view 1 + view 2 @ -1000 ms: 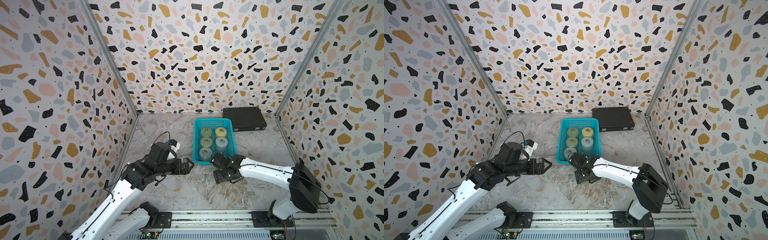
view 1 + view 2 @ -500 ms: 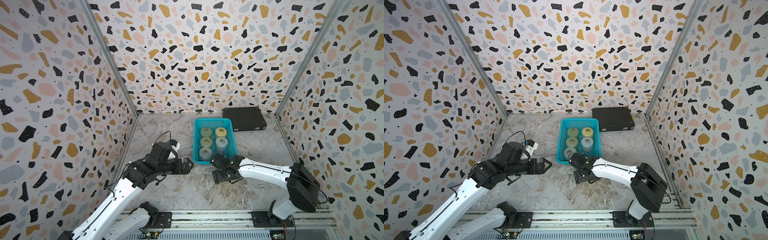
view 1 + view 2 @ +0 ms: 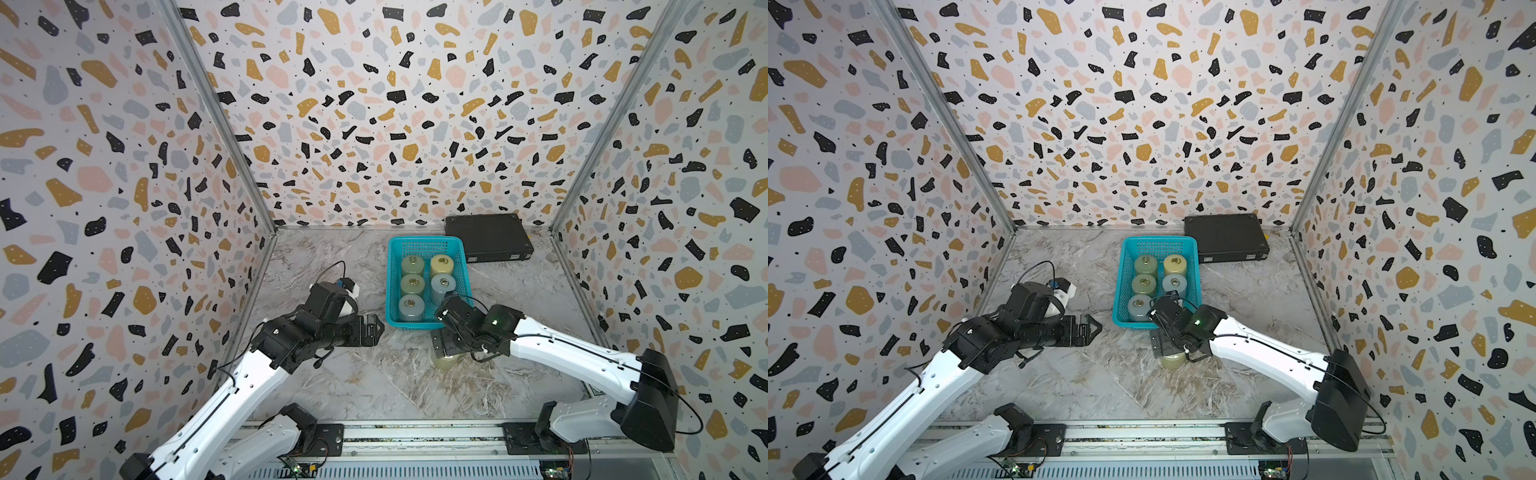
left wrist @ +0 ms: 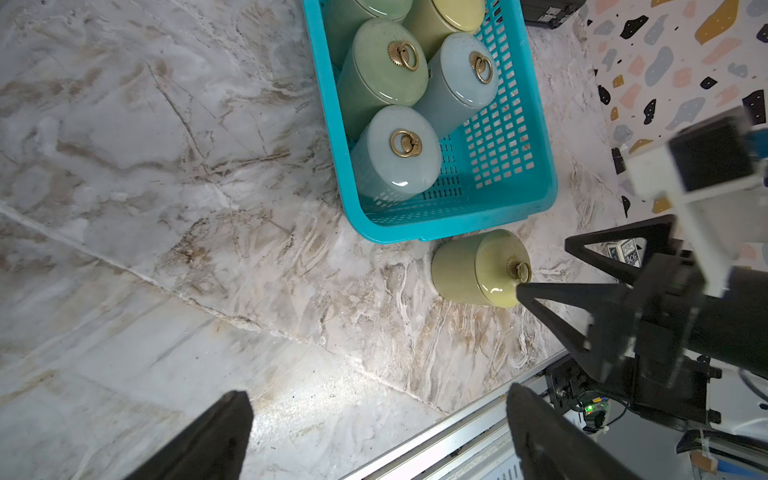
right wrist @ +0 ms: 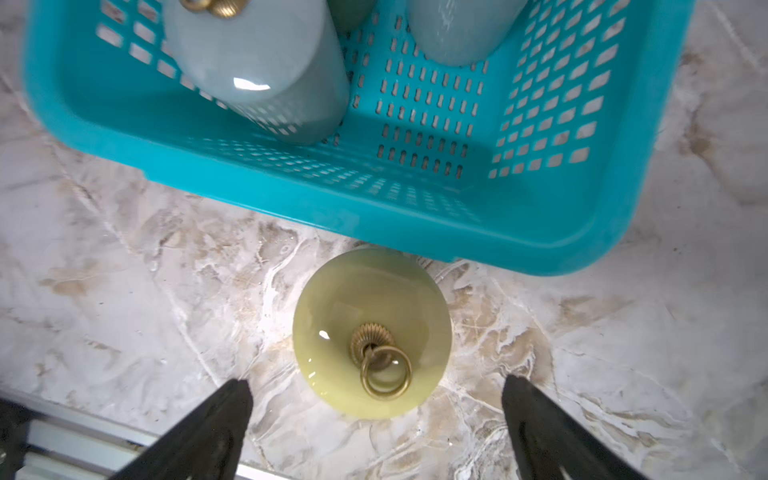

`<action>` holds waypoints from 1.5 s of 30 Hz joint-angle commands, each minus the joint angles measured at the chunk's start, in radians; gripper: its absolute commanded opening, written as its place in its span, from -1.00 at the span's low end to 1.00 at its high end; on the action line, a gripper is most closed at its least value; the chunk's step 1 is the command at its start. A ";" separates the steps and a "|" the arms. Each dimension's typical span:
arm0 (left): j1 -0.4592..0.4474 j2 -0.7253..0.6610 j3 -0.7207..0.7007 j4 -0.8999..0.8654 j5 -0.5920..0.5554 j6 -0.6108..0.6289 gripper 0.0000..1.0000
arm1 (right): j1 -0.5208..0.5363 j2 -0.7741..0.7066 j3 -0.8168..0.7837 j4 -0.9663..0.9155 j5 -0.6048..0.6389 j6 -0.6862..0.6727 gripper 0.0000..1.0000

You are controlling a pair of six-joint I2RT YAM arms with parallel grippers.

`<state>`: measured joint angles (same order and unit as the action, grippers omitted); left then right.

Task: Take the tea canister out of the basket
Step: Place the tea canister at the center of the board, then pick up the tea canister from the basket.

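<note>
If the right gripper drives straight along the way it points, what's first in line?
Likely the yellow-green canister standing on the table just outside the basket; the open right gripper is centred on its lid, depth unclear.

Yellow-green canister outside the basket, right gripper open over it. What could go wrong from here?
1. The right gripper hangs open over the yellow-green canister, and in the left wrist view one finger looks close to the lid's ring handle. A slanted retreat might snag it and tip the canister.
2. The canister stands close by the near wall of the basket, so a nudge could knock it against the basket.
3. Five canisters sit packed inside, which may leave little finger room for another pick.
</note>
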<state>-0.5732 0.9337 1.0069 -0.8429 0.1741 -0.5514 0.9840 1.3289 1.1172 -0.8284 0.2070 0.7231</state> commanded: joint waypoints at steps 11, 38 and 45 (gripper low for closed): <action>-0.071 0.201 0.093 0.133 -0.064 -0.070 0.95 | -0.045 -0.134 0.098 -0.076 0.021 -0.195 0.99; -0.163 0.896 0.494 0.096 -0.198 -0.007 0.90 | -0.134 -0.292 0.046 -0.062 0.016 -0.295 0.99; -0.160 0.978 0.533 0.061 -0.208 0.016 0.91 | -0.137 -0.284 0.038 -0.062 0.002 -0.288 0.99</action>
<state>-0.7395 1.8858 1.5013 -0.7517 -0.0135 -0.5602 0.8524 1.0592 1.1580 -0.8715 0.2153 0.4397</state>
